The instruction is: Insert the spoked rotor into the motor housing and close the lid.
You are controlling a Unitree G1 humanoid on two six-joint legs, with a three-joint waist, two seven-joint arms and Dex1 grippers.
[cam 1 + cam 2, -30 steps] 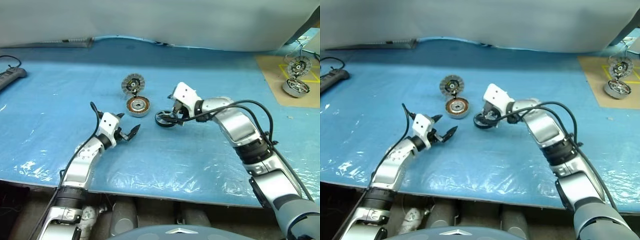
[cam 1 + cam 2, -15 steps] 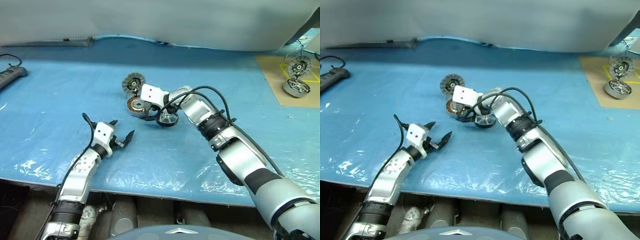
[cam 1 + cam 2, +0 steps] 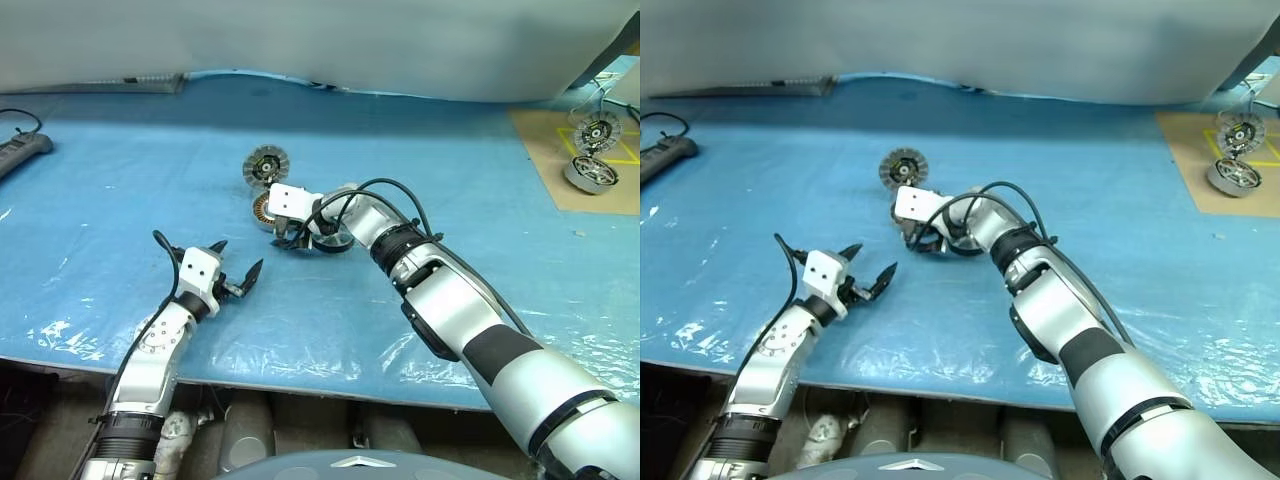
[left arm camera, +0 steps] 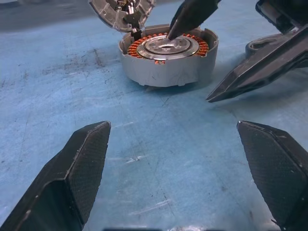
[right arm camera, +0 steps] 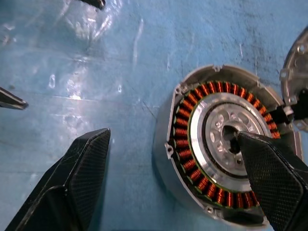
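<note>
The silver motor housing, with its ring of copper windings, stands on the blue mat. Its lid stands up open at the far edge, striped face showing. My right gripper is open and straddles the housing's near wall. One of its fingers is over the housing's centre and the other is beside it over the mat. The dark spoked rotor lies on the mat just right of the housing, partly under my right arm. My left gripper is open and empty, a short way in front of the housing.
A second motor assembly sits on a tan board at the far right. A power strip lies at the far left. The mat's front edge runs close below both arms.
My right gripper has swung left from the rotor to over the housing, leaving the rotor on the mat. My left gripper has drawn back a little toward the front edge.
</note>
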